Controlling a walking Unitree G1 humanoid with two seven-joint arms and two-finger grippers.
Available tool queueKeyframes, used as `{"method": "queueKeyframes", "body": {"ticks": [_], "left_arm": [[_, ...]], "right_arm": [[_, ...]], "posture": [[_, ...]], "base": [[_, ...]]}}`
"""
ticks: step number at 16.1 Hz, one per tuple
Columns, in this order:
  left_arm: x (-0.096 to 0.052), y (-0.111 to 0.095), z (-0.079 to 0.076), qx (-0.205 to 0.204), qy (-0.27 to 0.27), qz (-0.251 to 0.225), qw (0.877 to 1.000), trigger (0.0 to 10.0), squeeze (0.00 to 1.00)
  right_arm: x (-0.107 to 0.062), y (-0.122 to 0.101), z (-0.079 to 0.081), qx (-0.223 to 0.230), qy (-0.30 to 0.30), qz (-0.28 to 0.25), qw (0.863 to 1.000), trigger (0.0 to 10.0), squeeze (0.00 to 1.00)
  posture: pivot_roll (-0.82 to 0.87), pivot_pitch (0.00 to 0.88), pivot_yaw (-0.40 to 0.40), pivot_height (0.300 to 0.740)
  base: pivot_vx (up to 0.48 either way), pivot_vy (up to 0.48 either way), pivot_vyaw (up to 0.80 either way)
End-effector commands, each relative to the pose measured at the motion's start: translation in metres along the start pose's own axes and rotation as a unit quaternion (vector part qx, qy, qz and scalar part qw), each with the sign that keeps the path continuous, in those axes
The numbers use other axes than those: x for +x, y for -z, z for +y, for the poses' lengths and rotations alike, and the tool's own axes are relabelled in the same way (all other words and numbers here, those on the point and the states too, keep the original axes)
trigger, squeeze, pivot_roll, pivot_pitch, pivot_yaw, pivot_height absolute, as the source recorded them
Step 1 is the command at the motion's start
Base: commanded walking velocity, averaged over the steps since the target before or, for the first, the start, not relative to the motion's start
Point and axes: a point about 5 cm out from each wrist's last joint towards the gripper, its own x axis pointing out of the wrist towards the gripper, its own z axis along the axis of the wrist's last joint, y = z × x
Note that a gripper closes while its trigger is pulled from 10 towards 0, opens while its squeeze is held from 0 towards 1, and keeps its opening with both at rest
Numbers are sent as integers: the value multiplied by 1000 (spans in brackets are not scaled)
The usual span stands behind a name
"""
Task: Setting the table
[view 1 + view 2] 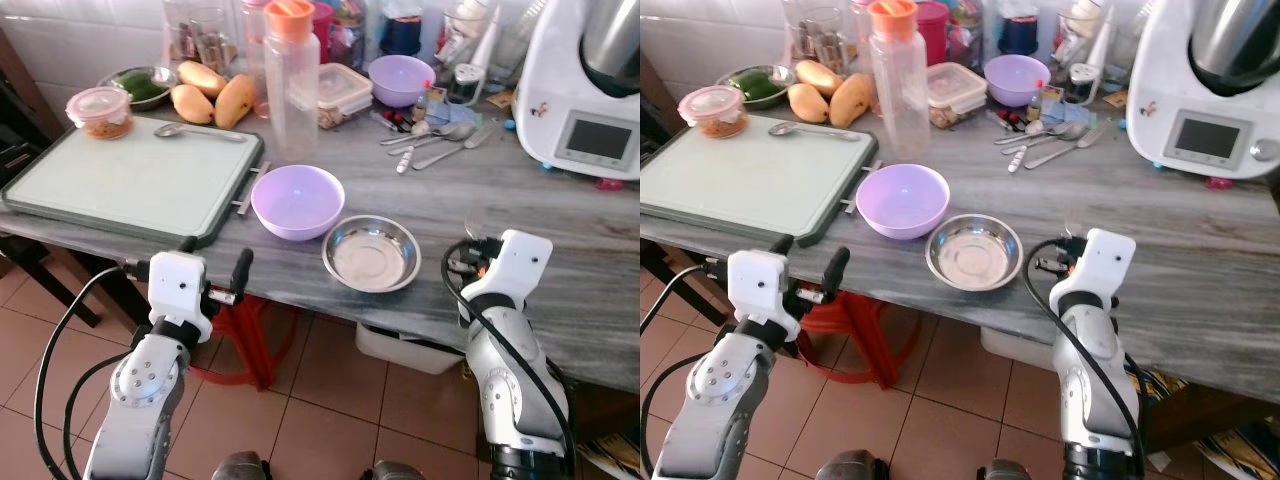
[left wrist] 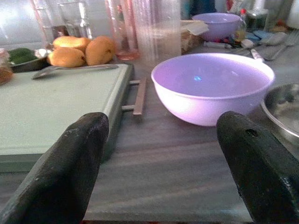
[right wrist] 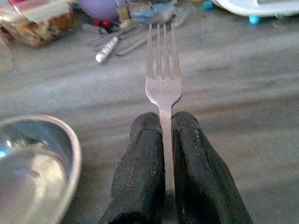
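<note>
- Your right end effector (image 3: 163, 140) has its two black fingers pressed together on the handle of a fork (image 3: 163, 84), pinching it just below the neck.
- The fork's long axis runs straight on along the fingers, tines leading, pointing away from you across the grey bench (image 1: 560, 200) toward the loose cutlery (image 1: 430, 140) at the back.
- The fork sits low over the bench, right of the steel bowl (image 1: 371, 252); you cannot tell from these views whether the tines touch the surface.
- Your left end effector (image 1: 212, 270) is spread wide, fingers (image 2: 70, 172) apart and holding nothing, at the bench's near edge.
- It faces the lilac bowl (image 2: 212, 86), which stands just beside the steel bowl and next to the handle of the pale green cutting board (image 1: 130, 180).
- On that board a spoon (image 1: 198, 131) lies near the far edge, with mangoes (image 1: 212, 95) beyond it.
- A white kitchen machine (image 1: 585, 90) stands at the bench's far right.
</note>
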Motion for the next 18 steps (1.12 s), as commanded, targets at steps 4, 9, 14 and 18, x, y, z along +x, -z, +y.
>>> {"method": "queueKeyframes", "body": {"ticks": [4, 9, 14, 18], "left_arm": [[-1, -4, -3, -2, 21, 3, 1000, 10000, 0], [-1, -3, -8, -7, 41, 11, 999, 10000, 0], [-1, -3, -11, -12, 47, 13, 999, 10000, 0], [-1, -2, -13, -14, 50, 15, 999, 10000, 0]], "right_arm": [[-1, 7, -5, 5, 17, 29, 999, 10000, 0], [7, 15, -5, 19, 15, 69, 997, 10000, 0], [15, 14, 4, 32, -2, 79, 996, 10000, 0], [21, 14, 5, 29, -7, 85, 996, 10000, 0]], "posture": [[37, 88, 28, 740], [42, 94, 33, 740], [42, 90, 28, 740], [42, 86, 23, 740]], "base": [[0, 0, 0], [0, 0, 0], [0, 0, 0], [0, 0, 0]]}}
